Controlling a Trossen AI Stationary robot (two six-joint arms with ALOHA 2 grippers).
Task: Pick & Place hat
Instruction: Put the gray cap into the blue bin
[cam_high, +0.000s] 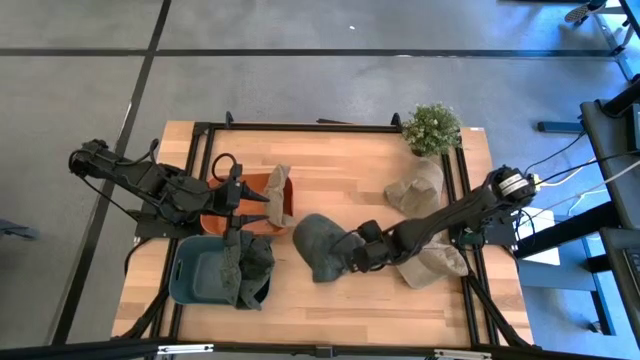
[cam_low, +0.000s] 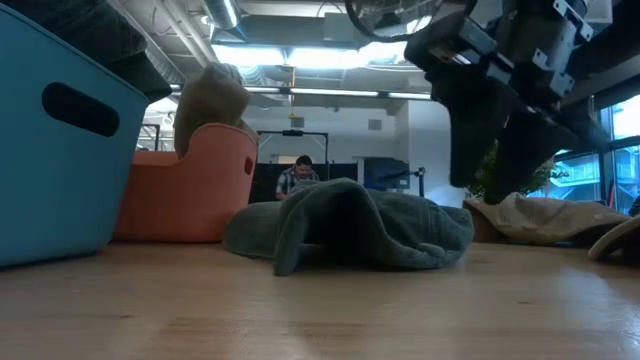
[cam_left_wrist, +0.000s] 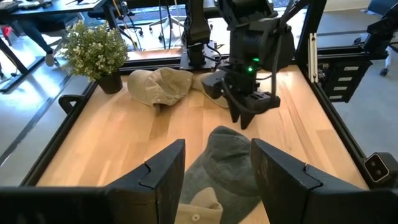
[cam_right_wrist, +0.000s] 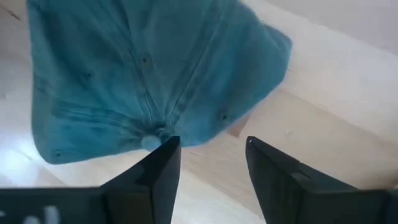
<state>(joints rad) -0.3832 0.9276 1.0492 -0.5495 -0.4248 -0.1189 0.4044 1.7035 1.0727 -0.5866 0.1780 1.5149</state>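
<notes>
A dark grey-green hat (cam_high: 318, 245) lies crown-up on the wooden table, near its middle; it also shows in the low view (cam_low: 350, 225) and the right wrist view (cam_right_wrist: 143, 68). My right gripper (cam_high: 352, 255) hangs open just above the hat's right edge, fingers slanting down (cam_left_wrist: 244, 118), touching nothing. The hat's top button sits close before its fingertips (cam_right_wrist: 211, 146). My left gripper (cam_high: 262, 207) waits open above the orange bin (cam_high: 225, 205), facing the hat (cam_left_wrist: 230, 162).
A beige hat (cam_high: 280, 195) is draped over the orange bin's rim. A blue bin (cam_high: 195, 275) at the near left holds dark hats. Two beige hats (cam_high: 415, 190) (cam_high: 432, 265) lie at the right under my right arm. A potted plant (cam_high: 432, 128) stands at the far right corner.
</notes>
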